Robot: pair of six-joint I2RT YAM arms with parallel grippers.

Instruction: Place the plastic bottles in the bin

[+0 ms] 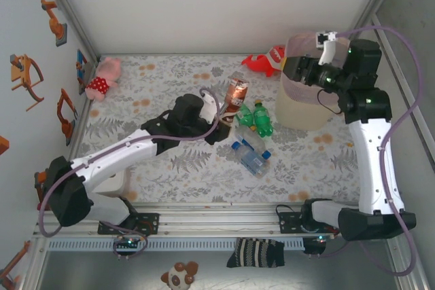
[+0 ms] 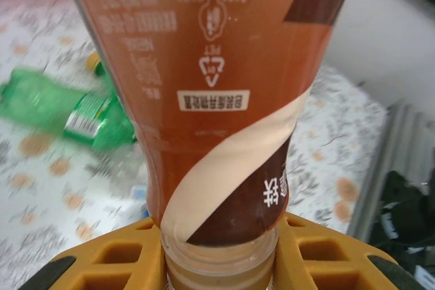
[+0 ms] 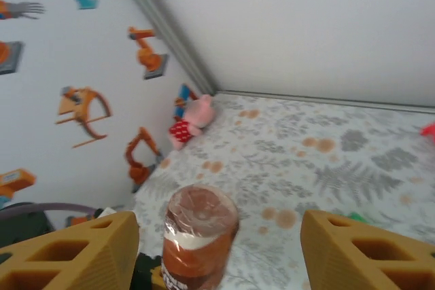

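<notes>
My left gripper (image 1: 223,115) is shut on the neck of a brown-labelled plastic bottle (image 1: 237,92) and holds it upside down above the table. In the left wrist view the bottle (image 2: 217,100) stands between the yellow fingers (image 2: 109,259). Two green bottles (image 1: 262,117) and a few clear blue-capped bottles (image 1: 252,157) lie just right of it. The cream bin (image 1: 299,115) with its pink bag stands at the far right. My right gripper (image 1: 291,68) hovers open at the bin's rim, facing the brown bottle (image 3: 200,236), nothing in its fingers (image 3: 75,252).
A pink plush toy (image 1: 103,77) lies in the far left corner, also in the right wrist view (image 3: 193,119). A red toy (image 1: 259,64) sits behind the bin's left side. A green bottle (image 2: 68,110) lies on the floral cloth (image 1: 156,79). Walls close in the left, back and right.
</notes>
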